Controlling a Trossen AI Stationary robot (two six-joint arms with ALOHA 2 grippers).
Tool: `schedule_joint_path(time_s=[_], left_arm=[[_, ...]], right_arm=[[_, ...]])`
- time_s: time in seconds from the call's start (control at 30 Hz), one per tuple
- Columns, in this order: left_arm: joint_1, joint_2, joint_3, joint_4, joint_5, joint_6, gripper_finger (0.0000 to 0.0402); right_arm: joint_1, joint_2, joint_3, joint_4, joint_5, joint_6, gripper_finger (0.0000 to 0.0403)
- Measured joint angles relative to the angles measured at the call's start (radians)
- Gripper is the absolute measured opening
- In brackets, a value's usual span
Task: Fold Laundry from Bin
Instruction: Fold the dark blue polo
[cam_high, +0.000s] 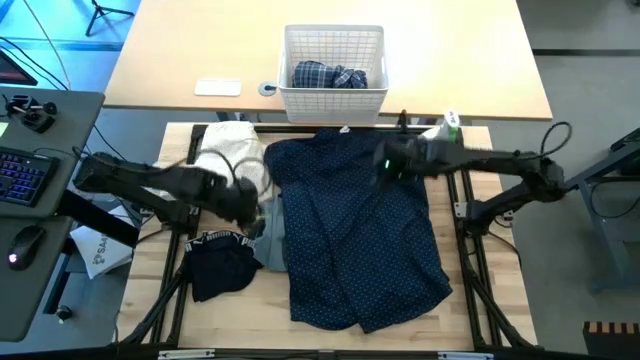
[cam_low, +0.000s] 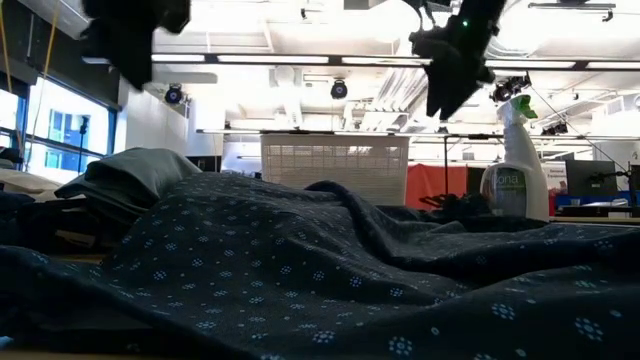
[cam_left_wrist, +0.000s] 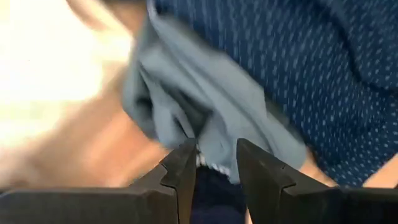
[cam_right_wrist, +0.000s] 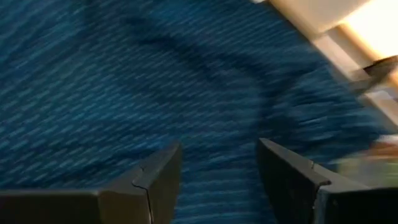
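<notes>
A shirt lies spread mid-bench, long axis twelve to six, my right gripper (cam_high: 385, 163), jaws released and empty, nearest above its twelve o'clock end, while my left gripper (cam_left_wrist: 214, 163), jaws parted, overlooks the grey-green top (cam_left_wrist: 186, 118) at nine.

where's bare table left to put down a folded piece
Bare wood shows along the table's right edge, beside the navy dotted shirt, and at the front left corner by the black piece. The middle and back left are crowded: shirt, grey-green top, white cloth.
</notes>
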Motion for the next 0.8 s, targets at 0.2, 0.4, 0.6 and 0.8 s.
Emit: schedule_joint_path(time_s=[0.2, 0.4, 0.6, 0.8], left_arm=[[-0.045, -0.005, -0.214, 0.305, 0.005, -0.262, 0.0147], [0.023, -0.001, -0.341, 0.553, 0.009, -0.32, 0.0223], [0.102, 0.061, -0.348, 0.486, -0.03, -0.294, 0.0244], [0.148, 0.248, -0.347, 0.55, 0.044, -0.177, 0.0238]], right_arm=[[0.215, 0.0, -0.167, 0.219, -0.025, 0.212, 0.0191], [0.301, 0.001, -0.205, 0.343, -0.021, 0.305, 0.0184], [0.313, 0.0, -0.189, 0.365, -0.02, 0.311, 0.0183], [0.313, 0.001, -0.189, 0.371, -0.02, 0.31, 0.0183]])
